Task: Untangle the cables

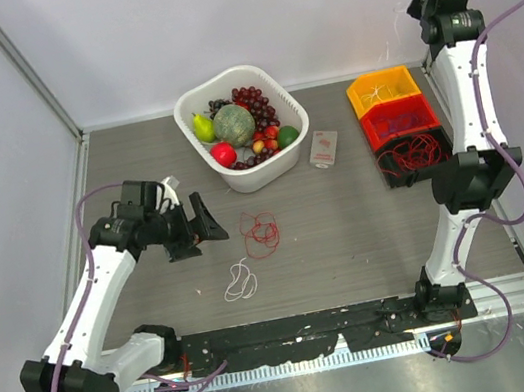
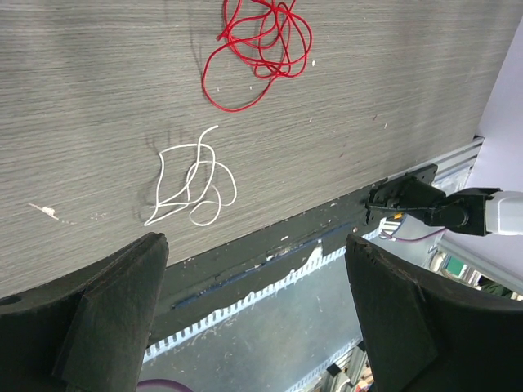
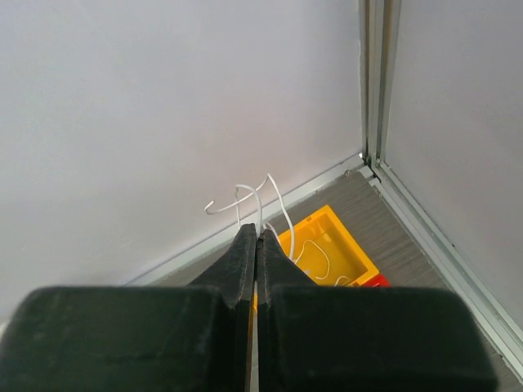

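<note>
My left fingers (image 1: 197, 233) are spread wide and hold nothing. They hang low over the left part of the worktop (image 1: 369, 228), tips aimed at its middle. In the left wrist view two loose cables lie on the grey surface ahead of them. The red cable (image 2: 260, 45) is a coil of several loops. The white cable (image 2: 188, 184) is a smaller knot of loops, nearer to me and close beside the red one. From above, both lie near the middle of the worktop, just right of my left fingers, and neither touches them.

My right arm is raised high in the far right corner. My right fingers (image 3: 258, 237) are pressed together on a white wire (image 3: 253, 198); its bent ends stick out past the tips. Below it sits a yellow bin (image 3: 347, 253) with more thin white wire inside. From above, a red bin (image 1: 399, 119) stands next to the yellow one, then a black bin (image 1: 388, 174) with a tangle of red wire. A white basket (image 1: 187, 103) of fruit stands at the back.
</note>
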{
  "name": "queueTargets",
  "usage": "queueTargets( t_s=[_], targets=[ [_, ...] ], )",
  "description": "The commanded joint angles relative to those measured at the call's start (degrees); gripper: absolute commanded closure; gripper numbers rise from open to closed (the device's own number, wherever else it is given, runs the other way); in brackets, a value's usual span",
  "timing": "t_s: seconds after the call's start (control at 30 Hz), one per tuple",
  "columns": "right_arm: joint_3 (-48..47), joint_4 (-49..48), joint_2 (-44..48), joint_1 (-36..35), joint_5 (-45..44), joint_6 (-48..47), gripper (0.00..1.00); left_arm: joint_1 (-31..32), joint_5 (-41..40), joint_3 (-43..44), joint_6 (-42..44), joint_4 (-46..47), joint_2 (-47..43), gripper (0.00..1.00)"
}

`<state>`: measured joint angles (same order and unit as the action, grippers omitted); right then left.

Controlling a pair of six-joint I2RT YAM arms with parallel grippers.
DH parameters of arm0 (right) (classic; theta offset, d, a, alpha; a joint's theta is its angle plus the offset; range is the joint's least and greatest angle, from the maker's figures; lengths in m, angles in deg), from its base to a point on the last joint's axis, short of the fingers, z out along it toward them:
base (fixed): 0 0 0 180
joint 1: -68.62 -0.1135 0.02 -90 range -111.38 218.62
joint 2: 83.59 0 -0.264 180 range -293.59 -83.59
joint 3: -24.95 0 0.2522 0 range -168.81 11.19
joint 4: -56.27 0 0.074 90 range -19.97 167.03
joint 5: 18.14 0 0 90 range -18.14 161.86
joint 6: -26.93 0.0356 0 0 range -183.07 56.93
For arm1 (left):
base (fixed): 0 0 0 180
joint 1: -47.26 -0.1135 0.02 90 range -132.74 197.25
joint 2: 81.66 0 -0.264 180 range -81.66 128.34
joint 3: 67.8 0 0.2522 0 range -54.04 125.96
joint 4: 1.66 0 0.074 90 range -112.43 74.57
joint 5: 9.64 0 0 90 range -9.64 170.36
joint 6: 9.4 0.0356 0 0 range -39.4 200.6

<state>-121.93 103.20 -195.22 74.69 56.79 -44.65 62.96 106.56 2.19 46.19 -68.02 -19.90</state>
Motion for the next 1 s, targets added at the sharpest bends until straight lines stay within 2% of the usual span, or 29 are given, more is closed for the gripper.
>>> queueTargets(
  t_s=[0.0,0.27,0.53,0.97],
  targets=[
    [2.15,-2.14,-2.36,-0.09,1.53,1.27,0.99,-0.23,0.26,0.55,0.58,0.65,-3.04,0.06],
    [16.91,-8.02,-1.13,-0.09,2.5,1.01,0.99,-0.15,-0.18,0.2,0.75,0.04,-3.57,0.06],
    [23.25,-8.12,-4.29,-0.09,2.06,2.06,0.99,-0.24,-0.26,1.52,1.63,-0.49,-2.6,0.06],
    [16.85,-5.4,-17.46,-0.09,4.44,-2.24,0.99,-0.24,-0.1,0.46,0.58,-1.28,-3.92,0.06]
  ],
)
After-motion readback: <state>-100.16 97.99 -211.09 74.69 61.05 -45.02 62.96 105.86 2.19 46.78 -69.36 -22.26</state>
